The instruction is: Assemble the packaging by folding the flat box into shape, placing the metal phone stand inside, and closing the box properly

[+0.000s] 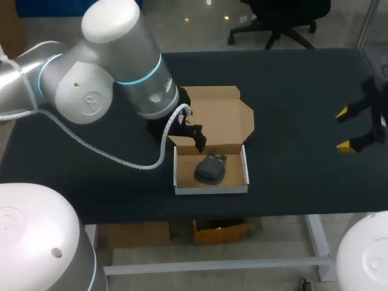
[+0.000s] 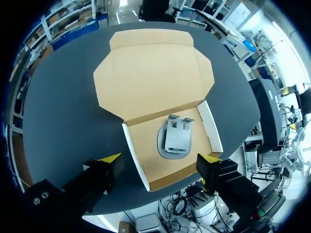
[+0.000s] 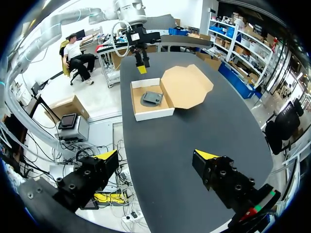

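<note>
The cardboard box (image 1: 211, 189) stands folded into an open tray near the table's front edge, its lid (image 1: 219, 116) lying flat behind it. The dark metal phone stand (image 1: 210, 169) lies inside the tray. My left gripper (image 1: 189, 134) hovers above the tray's back left corner, open; my arm mostly hides it. From its wrist, the tray (image 2: 131, 141), stand (image 2: 175, 139) and lid (image 2: 153, 73) lie below the open left gripper (image 2: 160, 158). My right gripper (image 1: 345, 130) hangs open and empty far right; its wrist view shows this gripper (image 3: 155, 155) well away from the tray (image 3: 153, 114), stand (image 3: 152, 98) and left gripper (image 3: 141, 64).
The dark table (image 1: 291, 91) carries nothing else. My big left arm (image 1: 109, 66) crosses over the table's left half. A wide stretch of bare tabletop separates the box from the right gripper.
</note>
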### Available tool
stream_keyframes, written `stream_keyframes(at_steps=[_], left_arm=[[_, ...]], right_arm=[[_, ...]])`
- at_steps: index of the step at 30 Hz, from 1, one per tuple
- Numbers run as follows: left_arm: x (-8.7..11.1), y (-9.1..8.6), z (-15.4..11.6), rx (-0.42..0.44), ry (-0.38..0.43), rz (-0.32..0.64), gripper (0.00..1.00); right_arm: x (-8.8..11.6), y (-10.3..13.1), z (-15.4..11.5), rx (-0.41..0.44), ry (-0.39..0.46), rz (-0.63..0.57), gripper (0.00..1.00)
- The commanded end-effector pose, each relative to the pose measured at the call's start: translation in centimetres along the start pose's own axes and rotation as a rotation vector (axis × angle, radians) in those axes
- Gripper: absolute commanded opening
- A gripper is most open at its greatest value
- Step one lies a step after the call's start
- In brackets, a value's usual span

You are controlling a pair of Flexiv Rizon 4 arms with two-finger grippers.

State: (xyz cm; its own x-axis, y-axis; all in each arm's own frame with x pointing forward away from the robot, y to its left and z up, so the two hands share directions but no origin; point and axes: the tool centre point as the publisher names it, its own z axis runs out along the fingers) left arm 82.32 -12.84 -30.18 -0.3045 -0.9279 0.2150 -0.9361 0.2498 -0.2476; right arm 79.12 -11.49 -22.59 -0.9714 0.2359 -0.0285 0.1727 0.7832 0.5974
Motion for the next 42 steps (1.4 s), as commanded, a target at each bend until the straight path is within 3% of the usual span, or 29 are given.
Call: stream_keyframes(at_steps=[1, 12, 16, 26, 31, 42], left_arm=[[-0.5, 0.6, -0.2, 0.023, 0.049, 0.001, 1.00], [-0.5, 0.6, -0.2, 0.023, 0.049, 0.001, 1.00], [-1.2, -0.4, 0.0, 0.053, 0.046, 0.043, 1.00], [-5.0, -1.9, -0.8, 0.133, 0.069, 0.121, 1.00], [-7.0, -3.1, -0.2, 0.135, 0.097, 0.155, 1.00], [-10.6, -6.2, 1.5, 0.160, 0.189, 0.250, 1.00]], right_arm=[[0.0, 0.0, -0.2, -0.003, 0.005, 0.000, 1.00], [0.0, 0.0, -0.2, -0.003, 0.005, 0.000, 1.00], [-0.3, 0.3, -0.3, 0.002, 0.000, -0.011, 1.00], [-1.5, 2.0, -1.0, 0.000, 0.051, -0.076, 1.00], [-2.2, 2.5, -1.2, -0.026, 0.095, -0.095, 1.00], [-3.5, 3.9, -1.4, 0.008, 0.136, -0.110, 1.00]])
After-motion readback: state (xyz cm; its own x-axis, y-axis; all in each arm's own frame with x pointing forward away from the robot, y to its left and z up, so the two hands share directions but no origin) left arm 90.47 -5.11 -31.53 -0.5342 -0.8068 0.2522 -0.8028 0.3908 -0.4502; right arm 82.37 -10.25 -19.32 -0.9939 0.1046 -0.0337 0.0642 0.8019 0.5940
